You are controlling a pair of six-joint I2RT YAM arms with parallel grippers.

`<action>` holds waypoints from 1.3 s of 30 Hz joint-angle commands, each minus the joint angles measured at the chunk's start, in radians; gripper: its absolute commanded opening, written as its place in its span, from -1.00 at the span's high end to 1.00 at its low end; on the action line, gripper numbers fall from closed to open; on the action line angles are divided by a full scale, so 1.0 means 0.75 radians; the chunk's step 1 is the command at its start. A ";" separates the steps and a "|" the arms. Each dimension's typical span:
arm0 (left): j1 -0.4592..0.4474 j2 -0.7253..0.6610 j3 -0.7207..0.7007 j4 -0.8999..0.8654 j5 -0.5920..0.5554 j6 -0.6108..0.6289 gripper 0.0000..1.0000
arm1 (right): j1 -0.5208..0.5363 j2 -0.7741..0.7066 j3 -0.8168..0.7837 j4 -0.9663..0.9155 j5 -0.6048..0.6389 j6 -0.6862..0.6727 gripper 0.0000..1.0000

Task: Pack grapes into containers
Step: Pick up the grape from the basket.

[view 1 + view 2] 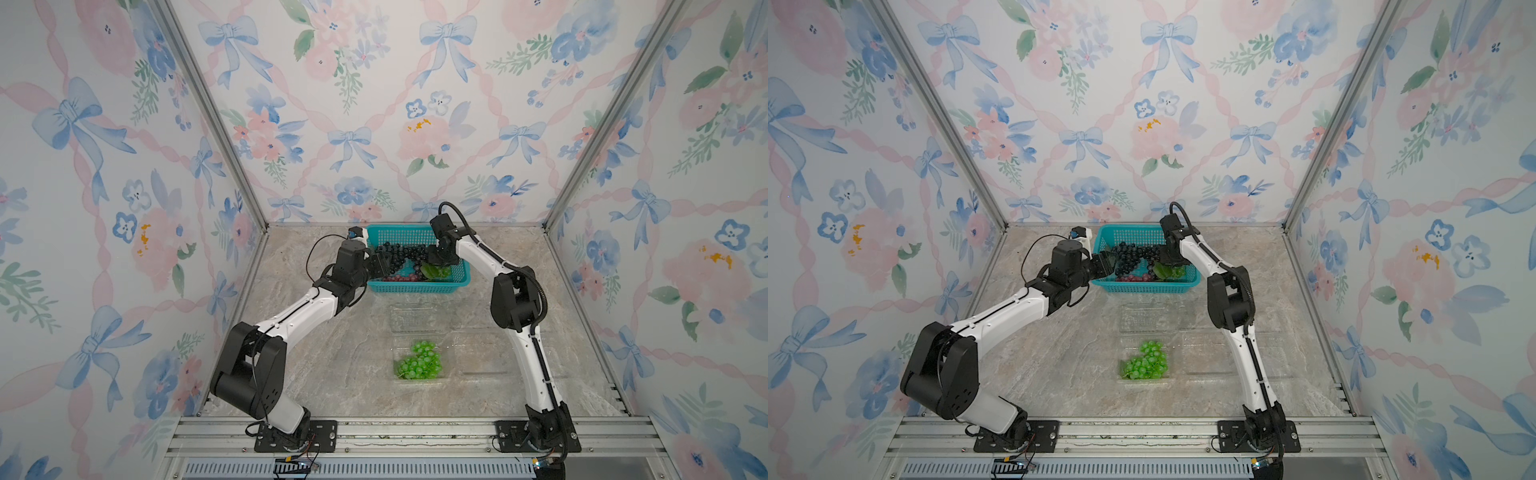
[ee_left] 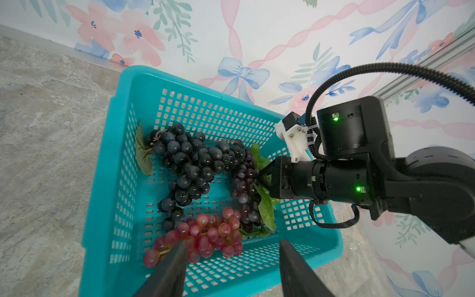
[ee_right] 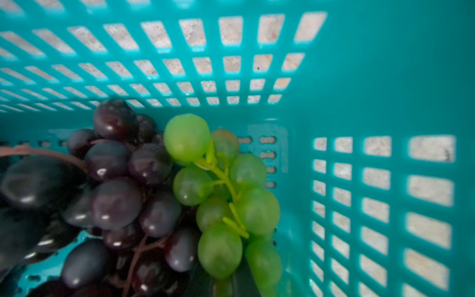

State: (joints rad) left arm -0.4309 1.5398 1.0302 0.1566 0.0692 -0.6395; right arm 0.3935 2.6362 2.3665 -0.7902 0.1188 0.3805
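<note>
Reaching into the teal basket (image 1: 415, 286) at its right end, the right gripper (image 1: 438, 259) is pinched together on the loose green bunch (image 3: 221, 195), which lies in that corner beside the blue-black grapes (image 2: 190, 164). The left gripper (image 2: 232, 241) hangs over the basket's left end, fingers apart, one tip at the red bunch (image 2: 205, 236). Nearer me than the empty container in front of the basket, an open clear container (image 1: 395, 349) holds the packed green bunch (image 1: 419, 359).

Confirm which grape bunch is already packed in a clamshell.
The green bunch in the near clear container. The blue-black bunch, purple bunch, red bunch and a second green bunch all lie in the teal basket.
</note>
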 commanded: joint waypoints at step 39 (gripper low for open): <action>0.054 -0.138 -0.045 0.044 -0.019 -0.021 -0.20 | 0.228 -0.947 -0.674 0.174 0.030 -0.405 0.88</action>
State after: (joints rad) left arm -0.4065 1.4708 1.0119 0.1711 0.0570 -0.6399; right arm 0.5316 1.9965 1.9175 -0.6712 0.1570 0.1001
